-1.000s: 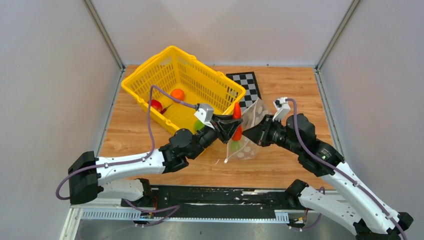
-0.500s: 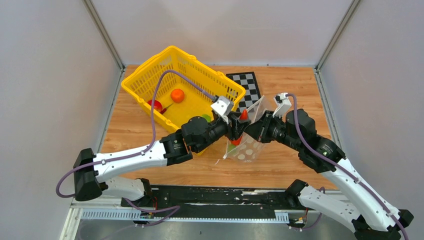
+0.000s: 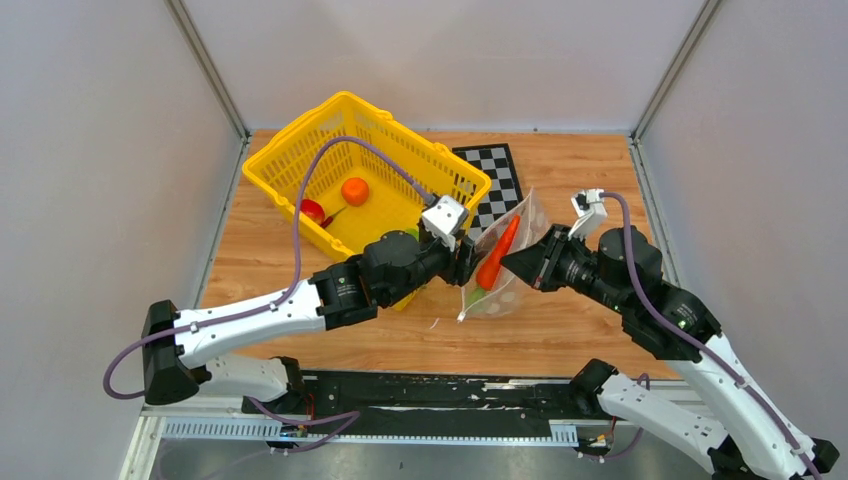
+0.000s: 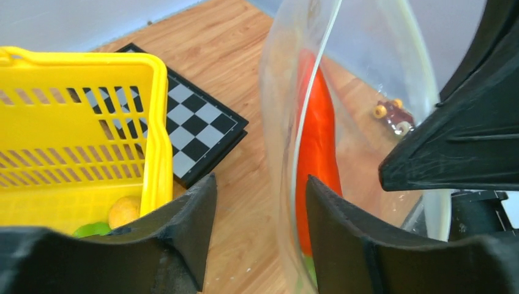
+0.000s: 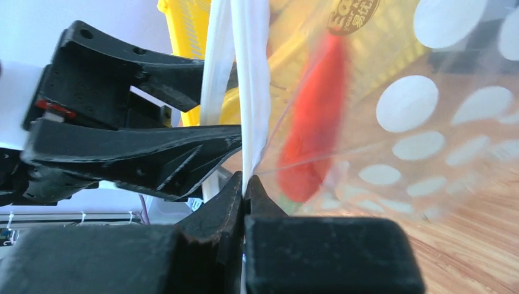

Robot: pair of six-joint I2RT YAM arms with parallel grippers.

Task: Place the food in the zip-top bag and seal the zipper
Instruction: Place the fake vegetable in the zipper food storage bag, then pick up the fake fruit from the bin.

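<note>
The clear dotted zip-top bag (image 3: 512, 283) hangs above the table, its mouth facing left. My right gripper (image 3: 512, 262) is shut on the bag's white zipper (image 5: 251, 73) strip, pinched at the fingertips (image 5: 245, 182). An orange carrot (image 3: 497, 256) lies slanted inside the bag (image 4: 367, 67), with something green below it. My left gripper (image 3: 468, 262) is open at the mouth (image 4: 260, 179), and one bag wall runs between its spread fingers (image 4: 343, 233). It holds nothing. An orange (image 3: 354, 190), a red tomato (image 3: 313, 210), a lemon (image 4: 124, 210) and a green pepper (image 4: 92, 229) remain in the basket.
The yellow mesh basket (image 3: 300, 140) stands at the back left, right behind my left wrist. A small checkerboard (image 3: 497, 175) lies beside the basket. A small brown toy with yellow wheels (image 4: 392, 113) shows on the wood beyond the bag.
My left gripper carried the carrot into the bag's mouth, then opened and let it go. The carrot now lies inside the bag. My right arm rose a little with the bag.
</note>
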